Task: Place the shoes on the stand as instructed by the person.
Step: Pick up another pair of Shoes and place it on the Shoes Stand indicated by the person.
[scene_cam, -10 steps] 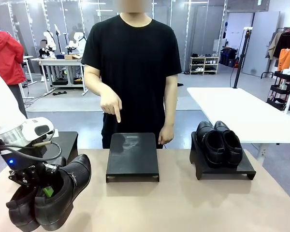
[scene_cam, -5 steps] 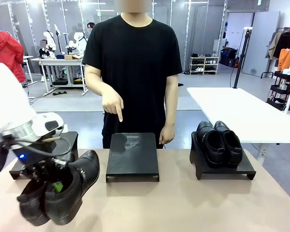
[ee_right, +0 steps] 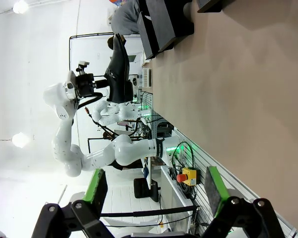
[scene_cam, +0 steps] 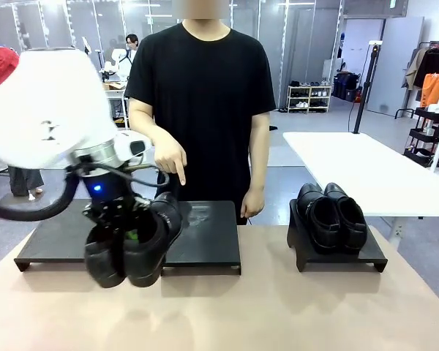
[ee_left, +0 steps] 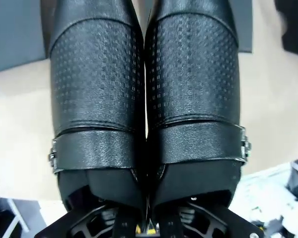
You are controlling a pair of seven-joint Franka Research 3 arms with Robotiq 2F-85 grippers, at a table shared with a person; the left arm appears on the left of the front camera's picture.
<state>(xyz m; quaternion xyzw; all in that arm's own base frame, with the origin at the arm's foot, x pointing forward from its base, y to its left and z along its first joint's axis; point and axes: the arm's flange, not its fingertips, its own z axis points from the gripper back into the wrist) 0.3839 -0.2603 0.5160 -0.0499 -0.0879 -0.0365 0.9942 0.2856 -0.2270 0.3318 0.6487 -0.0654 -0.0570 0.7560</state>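
Note:
My left gripper [scene_cam: 123,223] is shut on the pair of buckle-strap shoes [scene_cam: 135,245], holding them together by their inner sides. The pair hangs roughly level over the left edge of the middle stand [scene_cam: 208,238]. In the left wrist view the buckle-strap shoes [ee_left: 144,99] hang side by side from my left gripper [ee_left: 146,225], and a small metal buckle [ee_left: 244,145] shows on each outer side. The person's hand [scene_cam: 170,157] points a finger down at the middle stand. The plain pair [scene_cam: 331,216] sits on the right stand [scene_cam: 351,257]. My right gripper [ee_right: 154,191] is open above the table, with nothing between its fingers.
A third black stand [scene_cam: 55,240] lies at the left of the tan table [scene_cam: 278,314]. A white table [scene_cam: 366,172] stands behind on the right. In the right wrist view my left arm [ee_right: 69,94] shows far off with the shoes.
My left arm has lifted the buckle pair from the near left of the table and carried it right and away, up to the middle stand's left edge. The person's pointing hand stays.

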